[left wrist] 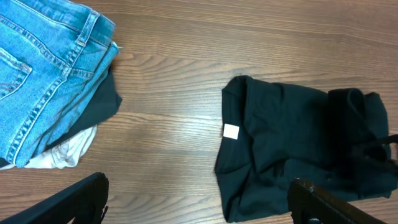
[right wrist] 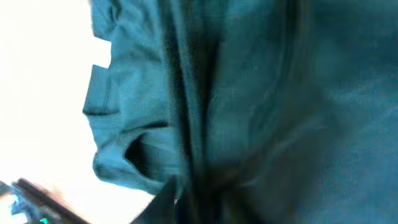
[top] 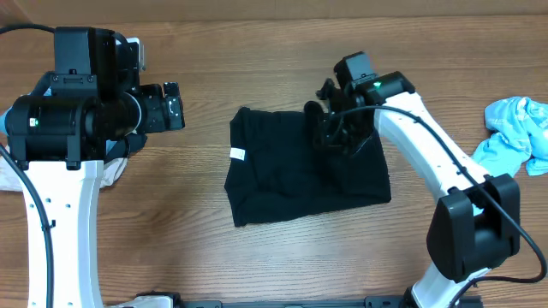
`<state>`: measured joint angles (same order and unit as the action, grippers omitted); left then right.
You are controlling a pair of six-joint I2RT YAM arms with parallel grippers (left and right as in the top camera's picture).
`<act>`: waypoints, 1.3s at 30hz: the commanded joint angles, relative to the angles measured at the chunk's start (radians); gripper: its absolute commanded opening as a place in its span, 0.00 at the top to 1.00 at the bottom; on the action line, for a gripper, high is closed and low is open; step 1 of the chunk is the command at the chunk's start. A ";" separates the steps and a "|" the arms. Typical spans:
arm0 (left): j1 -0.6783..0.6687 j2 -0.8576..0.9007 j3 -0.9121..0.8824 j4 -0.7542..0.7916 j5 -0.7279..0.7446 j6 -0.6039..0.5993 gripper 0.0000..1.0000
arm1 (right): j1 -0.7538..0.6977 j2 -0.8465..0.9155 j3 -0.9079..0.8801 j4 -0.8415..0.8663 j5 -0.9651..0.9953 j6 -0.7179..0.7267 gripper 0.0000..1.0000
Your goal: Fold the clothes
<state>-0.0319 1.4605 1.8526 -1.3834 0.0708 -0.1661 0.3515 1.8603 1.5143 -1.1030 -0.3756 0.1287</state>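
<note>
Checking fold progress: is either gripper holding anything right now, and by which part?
The right gripper seems to pinch the black short-sleeved T-shirt at a bunched fold toward its right side; the left gripper is open, holding nothing.

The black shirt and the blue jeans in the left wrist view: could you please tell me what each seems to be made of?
The black shirt looks like soft matte knit, probably cotton jersey: it creases and bunches limply. The jeans look like faded blue denim, with stitched seams and a pocket showing.
</note>
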 commanded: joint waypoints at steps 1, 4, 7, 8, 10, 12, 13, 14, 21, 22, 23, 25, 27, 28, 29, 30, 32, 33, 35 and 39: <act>0.007 -0.002 0.015 0.005 -0.003 -0.014 0.03 | 0.032 0.001 0.003 -0.013 -0.052 -0.049 0.33; 0.007 0.002 0.015 0.005 -0.003 -0.014 0.00 | 0.008 0.001 0.037 -0.026 -0.053 -0.046 0.33; 0.007 0.021 0.011 -0.013 0.001 -0.014 0.00 | -0.042 0.001 0.067 -0.035 -0.053 -0.042 0.33; 0.007 0.034 -0.002 -0.019 0.001 -0.015 0.00 | -0.057 0.001 0.066 -0.037 -0.053 -0.042 0.33; 0.007 0.072 -0.068 -0.036 0.013 -0.061 0.00 | -0.087 0.001 0.066 -0.045 -0.051 -0.042 0.33; 0.005 0.119 -0.205 0.013 0.132 -0.078 0.00 | -0.140 0.001 0.066 -0.058 -0.040 -0.013 0.29; 0.001 0.143 -0.275 0.064 0.208 -0.078 0.00 | -0.167 0.001 0.066 -0.062 -0.023 0.008 0.25; -0.008 0.176 -0.362 0.140 0.296 -0.077 0.00 | -0.204 0.001 0.066 -0.068 -0.019 0.015 0.22; -0.096 0.436 -0.604 0.498 0.366 -0.105 0.00 | -0.394 0.001 0.066 -0.132 -0.040 0.029 0.19; -0.111 0.475 -0.605 0.520 0.368 -0.104 0.00 | -0.409 0.001 0.064 -0.134 -0.046 0.029 0.19; -0.125 0.504 -0.605 0.539 0.365 -0.104 0.00 | -0.416 0.001 0.064 -0.134 -0.048 0.029 0.19; -0.147 0.558 -0.605 0.574 0.368 -0.105 0.00 | -0.420 0.001 0.064 -0.134 -0.048 0.029 0.19; -0.174 0.599 -0.605 0.589 0.368 -0.109 0.00 | -0.418 0.001 0.064 -0.133 -0.048 0.029 0.19; -0.193 0.618 -0.605 0.601 0.369 -0.122 0.00 | -0.418 0.001 0.064 -0.132 -0.048 0.029 0.19; -0.205 0.630 -0.605 0.616 0.371 -0.129 0.01 | -0.418 0.001 0.064 -0.129 -0.048 0.029 0.19; -0.222 0.642 -0.605 0.637 0.382 -0.130 0.02 | -0.418 0.001 0.064 -0.126 -0.048 0.029 0.19; -0.254 0.653 -0.606 0.661 0.398 -0.130 0.03 | -0.418 0.001 0.064 -0.126 -0.048 0.029 0.19; -0.274 0.653 -0.606 0.663 0.397 -0.138 0.03 | -0.418 0.001 0.064 -0.126 -0.047 0.029 0.18; -0.296 0.653 -0.606 0.664 0.396 -0.139 0.11 | -0.418 0.001 0.064 -0.126 -0.047 0.029 0.19; -0.310 0.653 -0.606 0.668 0.347 -0.179 0.67 | -0.418 0.001 0.064 -0.127 -0.047 0.029 0.19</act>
<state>-0.3180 2.0220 1.3022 -0.7048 0.4839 -0.3080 -0.0696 1.8603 1.5578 -1.2312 -0.4152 0.1566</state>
